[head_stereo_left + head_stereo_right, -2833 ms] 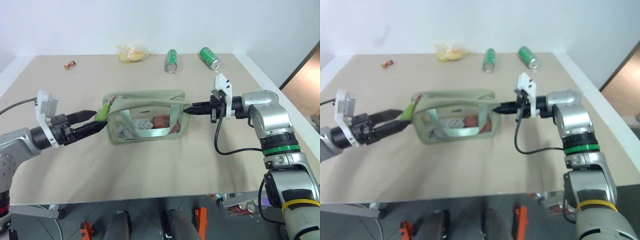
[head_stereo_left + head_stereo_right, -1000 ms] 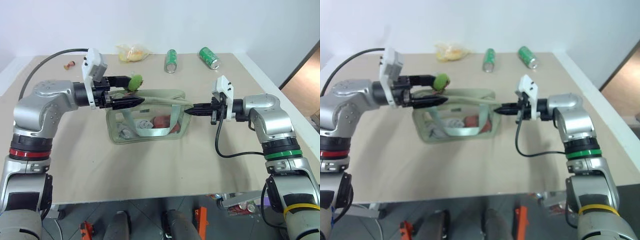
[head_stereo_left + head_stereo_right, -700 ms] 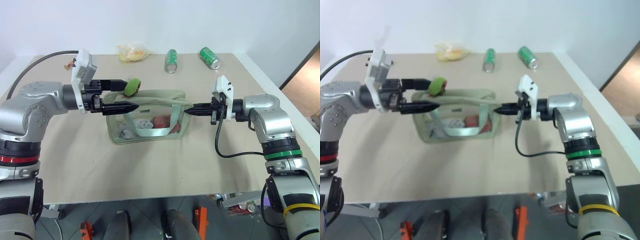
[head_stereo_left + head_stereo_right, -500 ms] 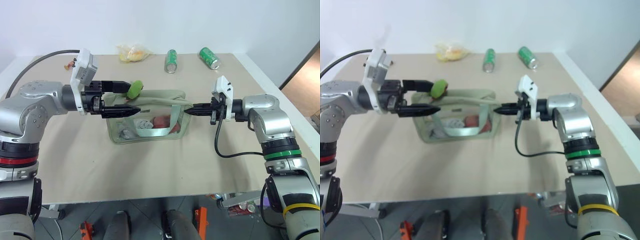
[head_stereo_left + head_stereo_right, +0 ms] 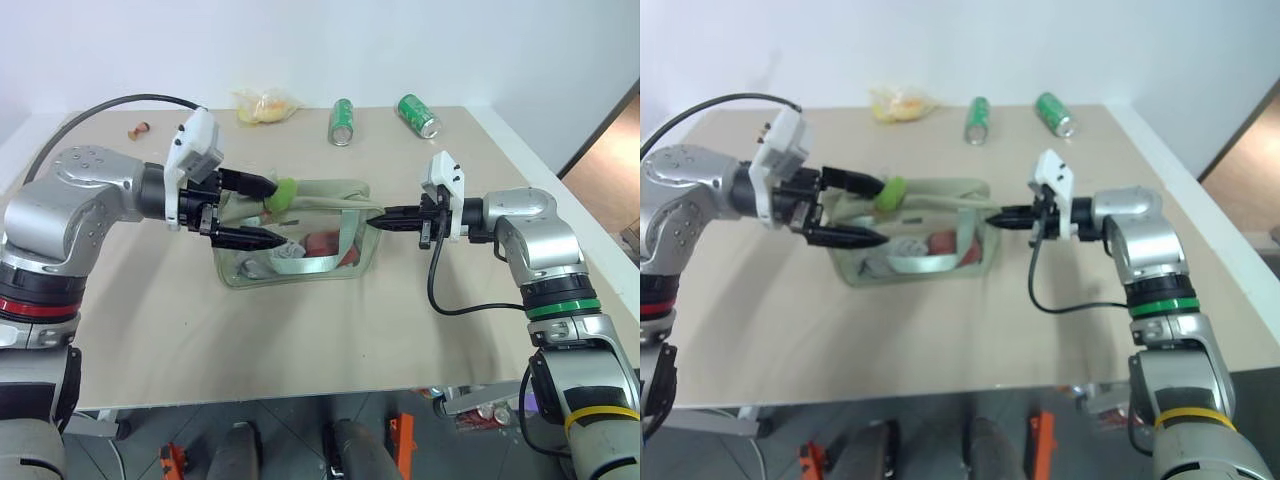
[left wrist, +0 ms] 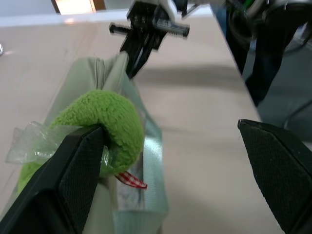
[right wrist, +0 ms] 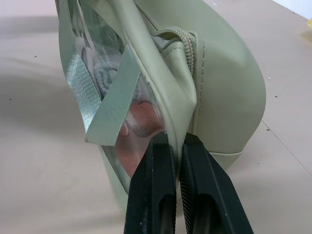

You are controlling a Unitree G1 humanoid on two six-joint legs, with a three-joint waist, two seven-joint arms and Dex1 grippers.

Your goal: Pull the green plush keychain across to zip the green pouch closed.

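In the left eye view the green pouch (image 5: 296,234) sits at the frame's centre on the table (image 5: 300,330), with the left gripper (image 5: 268,211) spread wide over its left end, the green plush keychain (image 5: 283,190) against the upper finger, and the right gripper (image 5: 377,222) pinched on the pouch's right end. The left wrist view shows the keychain at lower left touching one finger (image 6: 73,180), the other finger well apart at lower right. In the right wrist view, both fingers (image 7: 156,195) at bottom centre clamp the pouch's end seam.

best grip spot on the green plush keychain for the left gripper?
Judging by its pose: pinch the fuzzy ring body of the green plush keychain, not its cord. It sits atop the green pouch, against one finger of the open left gripper; close across it from the pouch's left end.
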